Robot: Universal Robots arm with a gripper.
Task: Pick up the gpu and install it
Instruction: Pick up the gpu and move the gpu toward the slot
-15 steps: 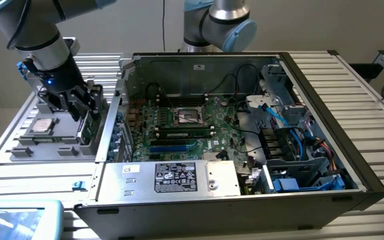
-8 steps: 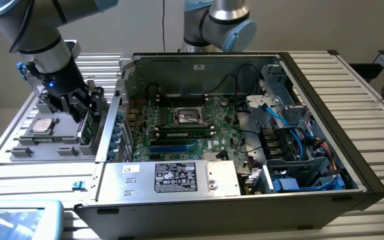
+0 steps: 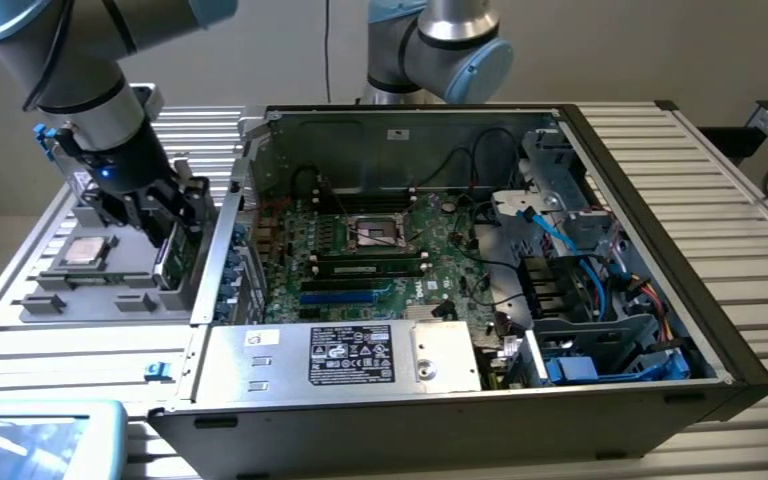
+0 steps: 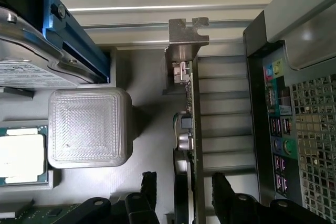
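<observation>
Hand (image 4: 184, 181), jaws wide open and holding nothing, flanks the upright gpu (image 4: 190, 103) in its gray holder (image 4: 147, 77) beside the computer case (image 4: 294, 129); gpu not yet gripped, lifted or installed.

The exterior view looks down from well above on the open computer case (image 3: 684, 240), with the gray parts tray (image 3: 91, 300) at the exterior view's left. The wrist view faces straight down, close over that tray; both share the upright gpu (image 4: 190, 124).
</observation>
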